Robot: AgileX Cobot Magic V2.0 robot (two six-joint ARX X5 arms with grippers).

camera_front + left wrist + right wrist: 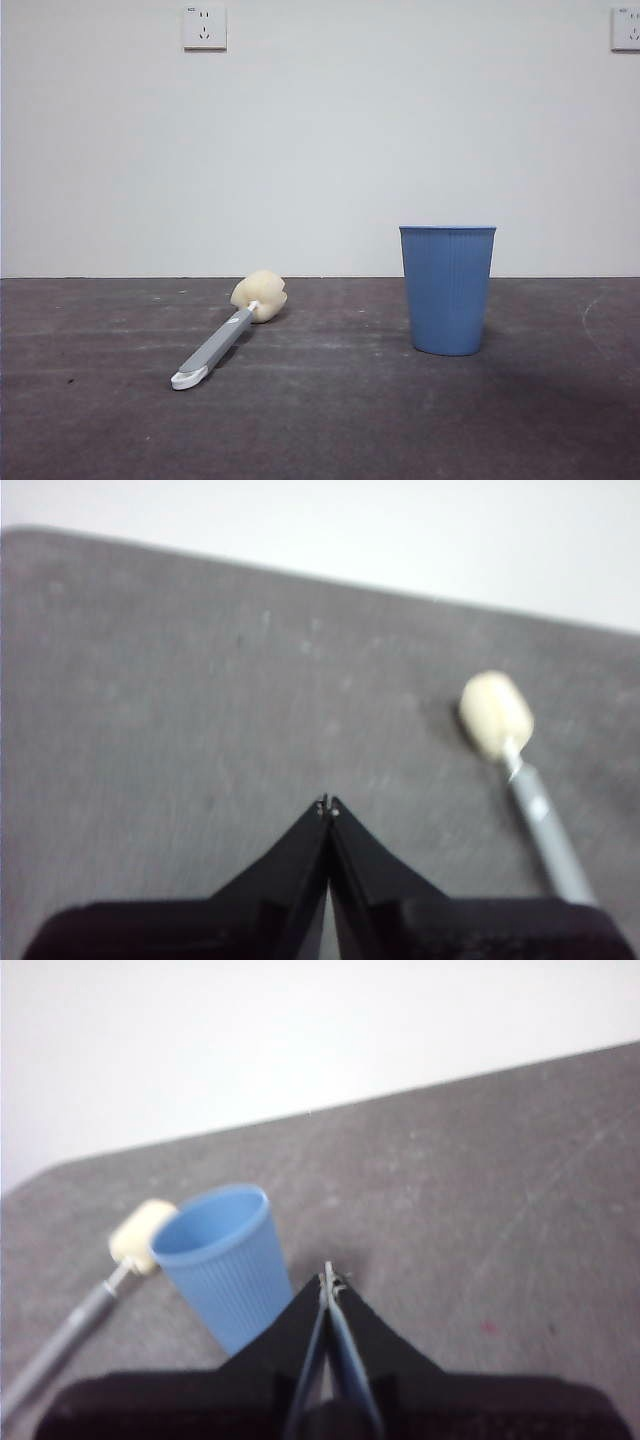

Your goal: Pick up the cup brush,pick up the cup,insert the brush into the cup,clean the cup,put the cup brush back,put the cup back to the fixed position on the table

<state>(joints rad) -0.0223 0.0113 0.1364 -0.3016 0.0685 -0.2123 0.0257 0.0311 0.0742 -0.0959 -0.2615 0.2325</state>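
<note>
Cup brush (pixel 228 335) flat on table (pixel 330 430); sponge head cream, seemingly dry.

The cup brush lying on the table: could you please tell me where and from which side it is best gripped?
Probably the grey handle of the cup brush, about midway, coming straight down from above. It lies flat on the table, slim and straight, so jaws can close across its width. The sponge end is soft and rounded, a poorer hold. The left gripper, jaws shut, is nearer; the cup stands well aside.
</note>
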